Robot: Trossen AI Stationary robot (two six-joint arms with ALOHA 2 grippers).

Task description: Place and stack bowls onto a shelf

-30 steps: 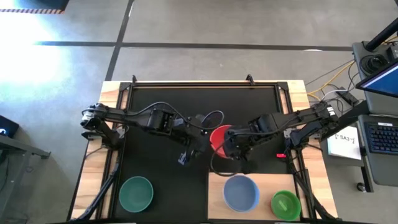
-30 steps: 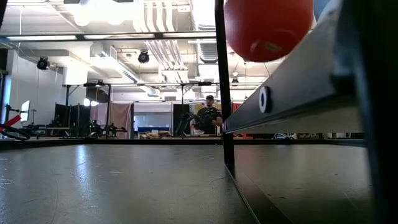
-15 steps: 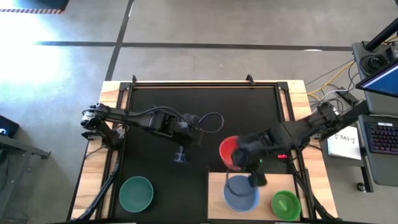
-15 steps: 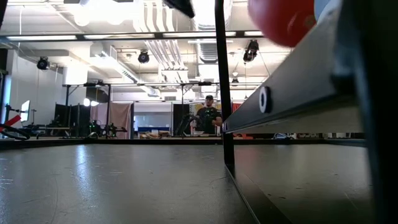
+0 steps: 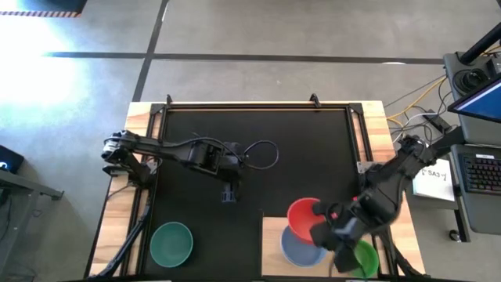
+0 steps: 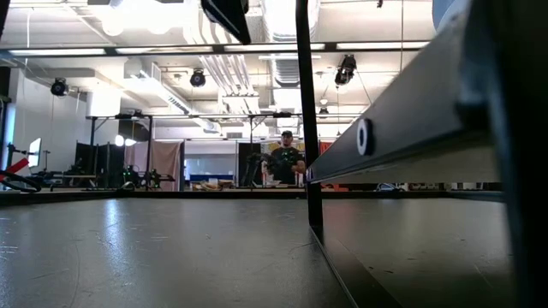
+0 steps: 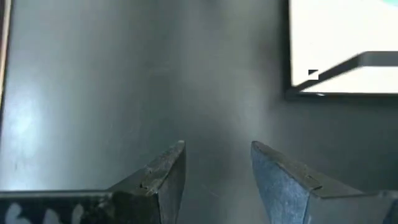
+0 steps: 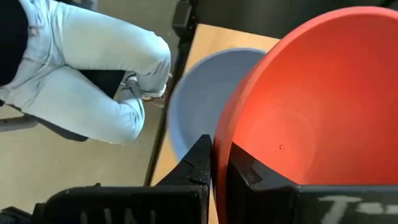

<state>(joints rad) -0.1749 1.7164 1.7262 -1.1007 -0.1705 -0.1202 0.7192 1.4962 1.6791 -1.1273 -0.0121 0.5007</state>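
Note:
My right gripper [image 5: 322,225] is shut on the red bowl [image 5: 302,214] and holds it over the far part of the periwinkle bowl [image 5: 300,249], which sits on the light wooden shelf [image 5: 270,235]. The light green bowl [image 5: 360,257] sits on the shelf to the right of it. A teal-green bowl [image 5: 171,244] rests on the black mat near the table's near left corner. My left gripper [image 5: 228,193] hangs open over the bare mat [image 7: 124,74], touching nothing. The other bowls are in view. My right gripper [image 8: 221,165] holds the red bowl by its rim [image 8: 221,144], one finger [image 8: 200,163] outside the wall and the other finger [image 8: 247,171] inside the hollow. The bowl is tilted, above the periwinkle bowl [image 8: 193,102]; whether the two touch, I cannot tell.
A person in light jeans [image 8: 93,62] sits just past the table's near edge, close to the shelf. Black frame rails [image 5: 368,141] run along the mat's sides. The mat's middle and far part [image 5: 258,133] lie bare. A cable loops by my left arm [image 5: 262,150].
My right gripper has carried the red bowl from the mat's middle toward the near edge and to the right, ending over the periwinkle bowl on the shelf. The bowl has left the low view. My left gripper has drawn back a little toward the left.

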